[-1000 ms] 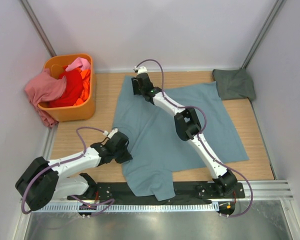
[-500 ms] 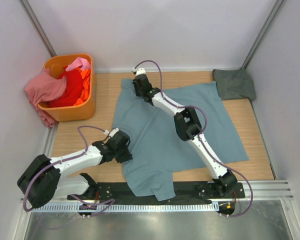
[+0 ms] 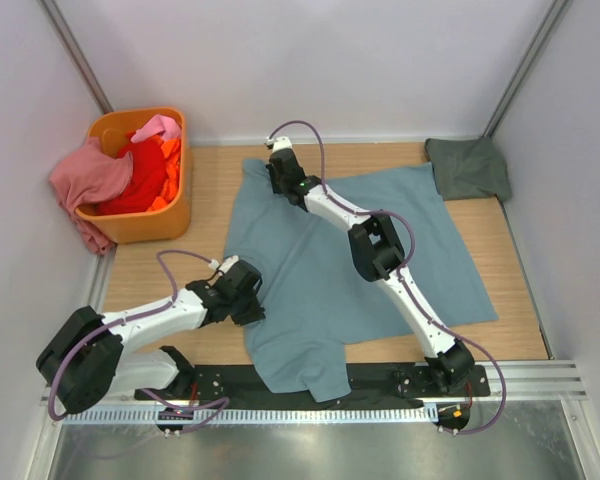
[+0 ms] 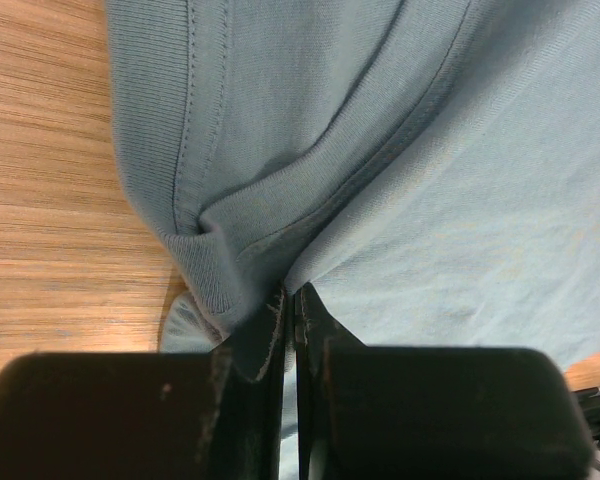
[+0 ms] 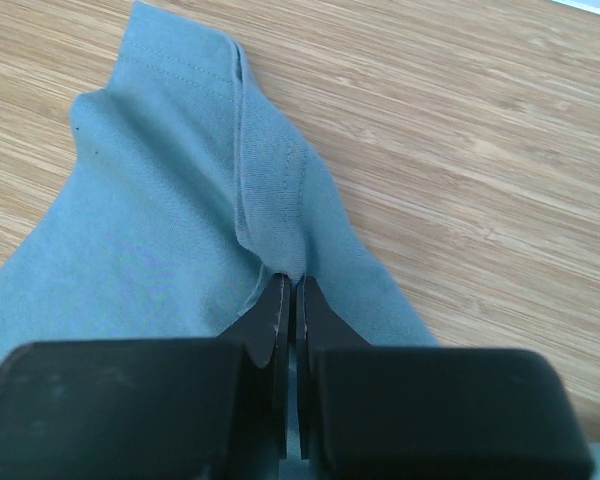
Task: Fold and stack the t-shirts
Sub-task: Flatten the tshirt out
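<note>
Left gripper [image 4: 288, 300]: we are seeing it pinching a bunched seam of the blue-teal shirt [image 3: 420, 250].
Right gripper [image 5: 288, 287]: we are seeing it clamping the same shirt's far corner.

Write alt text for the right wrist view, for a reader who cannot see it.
The right gripper, its black jaws closed, pinches a raised seam fold of the dusty blue-teal t-shirt at the bottom centre of the frame. The shirt spreads up and to the left from the pinch, and the bare wooden table fills the top and right.
</note>
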### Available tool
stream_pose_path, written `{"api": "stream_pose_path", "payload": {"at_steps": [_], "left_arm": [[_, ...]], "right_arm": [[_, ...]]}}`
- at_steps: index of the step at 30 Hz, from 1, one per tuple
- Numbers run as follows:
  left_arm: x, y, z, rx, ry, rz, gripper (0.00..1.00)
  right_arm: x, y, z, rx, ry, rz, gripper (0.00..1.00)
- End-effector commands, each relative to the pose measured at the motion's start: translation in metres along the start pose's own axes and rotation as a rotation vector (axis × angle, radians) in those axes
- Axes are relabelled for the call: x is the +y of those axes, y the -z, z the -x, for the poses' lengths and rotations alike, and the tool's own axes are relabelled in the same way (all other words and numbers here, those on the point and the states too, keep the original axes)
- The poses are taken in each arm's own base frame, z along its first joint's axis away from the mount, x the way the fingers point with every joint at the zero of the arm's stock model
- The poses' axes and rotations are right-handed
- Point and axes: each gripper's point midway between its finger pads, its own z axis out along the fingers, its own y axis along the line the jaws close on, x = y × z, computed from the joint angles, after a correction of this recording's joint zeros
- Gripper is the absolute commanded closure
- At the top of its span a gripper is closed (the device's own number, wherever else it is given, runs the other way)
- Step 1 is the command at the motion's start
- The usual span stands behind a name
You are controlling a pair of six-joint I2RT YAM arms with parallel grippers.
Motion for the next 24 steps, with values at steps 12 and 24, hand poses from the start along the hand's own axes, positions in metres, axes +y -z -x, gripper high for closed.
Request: {"api": "stream_pose_path", "payload": {"at_steps": [12,24], "left_arm": [[0.099,0.003,-0.043,0.148,-0.093,0.368,0.99],[0.093,0.004,-0.035,0.116,-0.098,0.356,1.0]], "right_arm": [[-0.163,0.02,0.157,-0.464,-0.235,-0.284,0.17],[-0.182,0.077,0.199,-0.491,-0.223,-0.163,0.18]]}}
